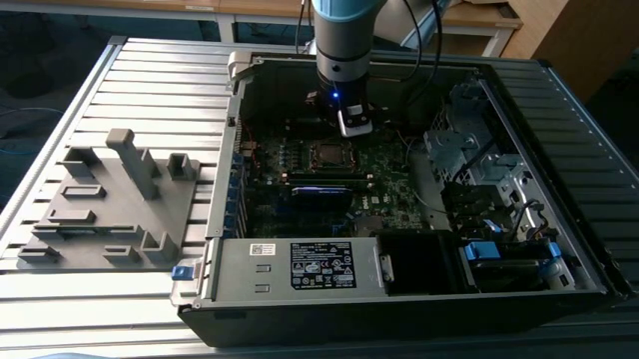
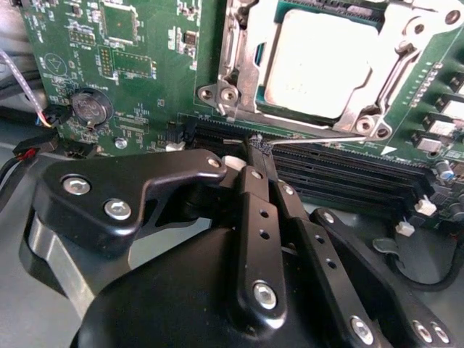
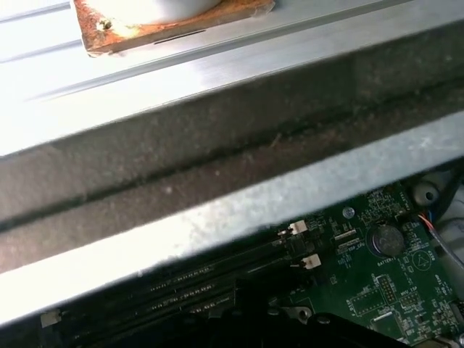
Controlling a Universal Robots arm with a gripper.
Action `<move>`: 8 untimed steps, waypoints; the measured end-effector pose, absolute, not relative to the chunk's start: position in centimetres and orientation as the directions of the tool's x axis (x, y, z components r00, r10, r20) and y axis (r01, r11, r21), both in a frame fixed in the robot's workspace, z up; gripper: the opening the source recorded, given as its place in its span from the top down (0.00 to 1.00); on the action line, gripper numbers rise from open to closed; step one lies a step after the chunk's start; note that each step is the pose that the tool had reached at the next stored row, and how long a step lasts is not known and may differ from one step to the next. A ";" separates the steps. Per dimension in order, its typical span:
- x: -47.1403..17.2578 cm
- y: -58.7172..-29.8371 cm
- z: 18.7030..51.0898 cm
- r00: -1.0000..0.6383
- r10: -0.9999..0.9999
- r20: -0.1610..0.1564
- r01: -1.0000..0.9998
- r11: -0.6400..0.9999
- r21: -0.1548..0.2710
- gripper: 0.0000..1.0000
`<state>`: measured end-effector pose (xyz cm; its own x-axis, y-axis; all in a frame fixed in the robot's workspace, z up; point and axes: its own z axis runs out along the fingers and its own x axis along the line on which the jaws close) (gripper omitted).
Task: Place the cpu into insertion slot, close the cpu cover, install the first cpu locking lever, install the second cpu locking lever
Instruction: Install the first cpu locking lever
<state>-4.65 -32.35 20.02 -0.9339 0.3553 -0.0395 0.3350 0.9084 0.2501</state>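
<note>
Tool (image 2: pixel 259 147) at locking lever (image 2: pixel 319 141), beside cpu (image 2: pixel 319 61)

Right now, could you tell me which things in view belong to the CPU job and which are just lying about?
Job: cpu, seated under the closed cpu cover; locking lever; gripper, shut on that lever's end.
Just there: memory slots; coin battery; grey fixture tray beside the case; power supply box.

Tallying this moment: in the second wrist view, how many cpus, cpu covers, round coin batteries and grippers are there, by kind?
cpu: 1
cpu cover: 1
coin battery: 1
gripper: 1
Total: 4
</note>
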 end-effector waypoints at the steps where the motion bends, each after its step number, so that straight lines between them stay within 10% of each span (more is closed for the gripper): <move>1: -4.7 -32.3 20.0 -0.933 0.357 -0.040 0.336 0.908 0.250 0.89; 8: -4.7 -32.2 20.0 -0.932 0.360 -0.047 0.339 0.907 0.249 0.89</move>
<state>-4.72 -32.20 20.00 -0.9316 0.3604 -0.0467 0.3385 0.9074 0.2488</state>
